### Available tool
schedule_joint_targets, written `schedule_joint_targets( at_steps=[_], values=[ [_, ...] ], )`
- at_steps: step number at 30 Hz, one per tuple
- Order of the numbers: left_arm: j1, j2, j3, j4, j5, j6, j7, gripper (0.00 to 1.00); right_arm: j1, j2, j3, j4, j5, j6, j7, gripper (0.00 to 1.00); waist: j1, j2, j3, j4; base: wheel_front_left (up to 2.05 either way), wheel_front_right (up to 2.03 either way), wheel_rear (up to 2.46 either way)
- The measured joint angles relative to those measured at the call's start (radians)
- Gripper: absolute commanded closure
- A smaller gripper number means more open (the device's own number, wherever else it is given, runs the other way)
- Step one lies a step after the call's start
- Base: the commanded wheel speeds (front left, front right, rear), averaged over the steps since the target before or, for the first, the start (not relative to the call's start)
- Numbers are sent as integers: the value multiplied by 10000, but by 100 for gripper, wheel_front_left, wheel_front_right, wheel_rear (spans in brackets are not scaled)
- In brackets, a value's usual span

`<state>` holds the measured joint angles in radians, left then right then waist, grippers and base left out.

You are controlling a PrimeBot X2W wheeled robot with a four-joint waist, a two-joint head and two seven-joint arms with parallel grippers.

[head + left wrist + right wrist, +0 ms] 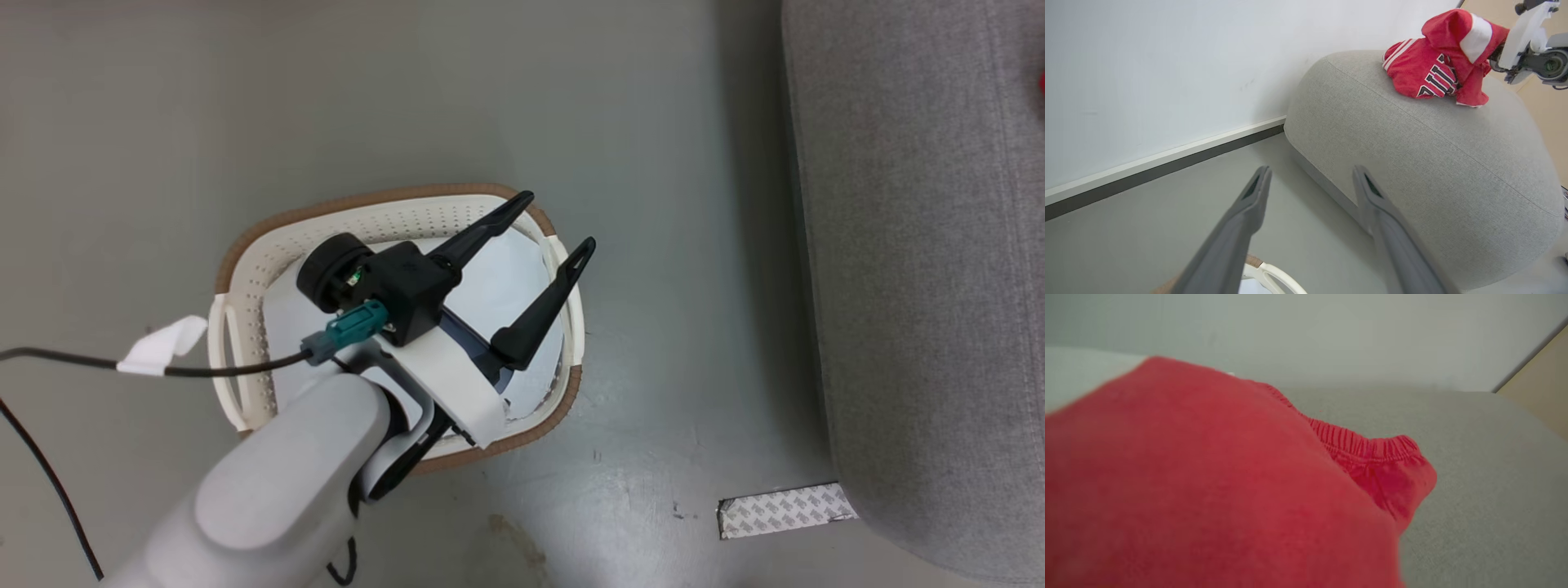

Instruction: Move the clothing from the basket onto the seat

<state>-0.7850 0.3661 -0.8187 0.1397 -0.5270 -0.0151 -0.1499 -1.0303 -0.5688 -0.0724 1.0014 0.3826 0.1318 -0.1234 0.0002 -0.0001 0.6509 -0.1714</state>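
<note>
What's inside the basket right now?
In the basket: nothing to be seen but its plain white bottom. The open left gripper and its arm cover the near part, so what lies under them is hidden.

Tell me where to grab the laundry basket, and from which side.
Take the white handle at the end nearest the seat, coming from above. It is a thin bar standing off the brown rim, slim enough for the open left gripper hovering there; the perforated walls are broad.
</note>
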Motion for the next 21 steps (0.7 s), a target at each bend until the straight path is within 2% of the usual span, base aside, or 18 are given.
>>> schedule_joint_targets(
  at_steps=[4,5,6,7,8,12,17,21],
  values=[
    [3,-4,12,98,-33,0,-84,0,-88,-165,508,564,46,0,965,100,-1,0,-40,56,0,0,0],
    [4,-21,21,128,-40,0,-109,0,-113,-186,594,633,86,0,1093,95,-1,0,-79,58,0,0,0],
    [7,-38,21,157,-54,0,-134,0,-155,-198,694,660,146,0,1210,71,-1,0,-126,59,0,0,0],
    [13,-58,15,196,-79,0,-188,0,-195,-207,800,669,150,0,1260,25,-1,0,-182,57,0,0,0],
    [27,-77,12,245,-104,-2,-215,0,-235,-211,894,679,167,0,1321,0,-1,0,-251,54,0,0,0],
    [142,-176,-12,485,-274,-19,-385,0,-245,-257,1390,696,224,0,1639,0,-2,1,-662,19,0,0,0],
    [509,-309,-6,861,-531,-59,-600,0,118,-353,2303,625,510,0,2807,0,-2,0,-1426,-52,0,0,0],
    [890,-399,35,1112,-685,-61,-734,0,537,-660,2955,98,918,0,3572,0,-3,0,-2151,-129,0,0,0]
  ],
)
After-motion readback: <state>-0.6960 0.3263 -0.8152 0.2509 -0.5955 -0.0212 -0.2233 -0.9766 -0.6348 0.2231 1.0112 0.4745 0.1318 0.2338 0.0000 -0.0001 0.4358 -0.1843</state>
